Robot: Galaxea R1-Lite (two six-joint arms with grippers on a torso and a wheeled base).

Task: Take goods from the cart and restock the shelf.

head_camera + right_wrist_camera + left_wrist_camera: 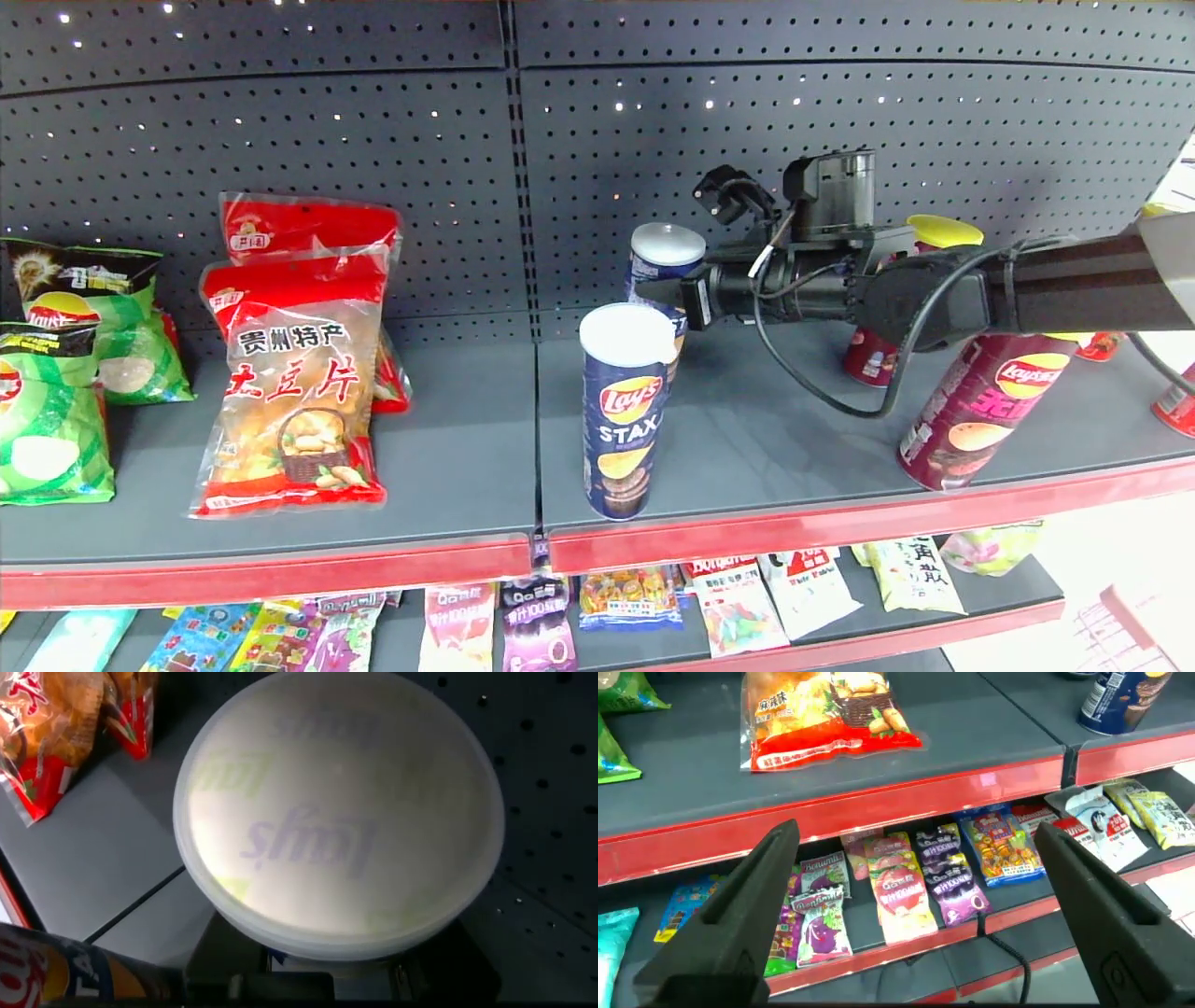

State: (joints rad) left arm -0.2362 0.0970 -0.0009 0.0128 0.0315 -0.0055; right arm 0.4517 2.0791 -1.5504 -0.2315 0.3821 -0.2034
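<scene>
Rear can stands upright against the right gripper at the shelf's back; grip unclear. Left gripper gapes empty.

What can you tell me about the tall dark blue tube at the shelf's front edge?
The tall dark blue chip tube is a cardboard-looking cylinder with a flat white plastic lid. It stands upright, closed, on the grey shelf near its red front edge, chips pictured on its side. A second blue tube stands behind; contact between them is unclear.
</scene>
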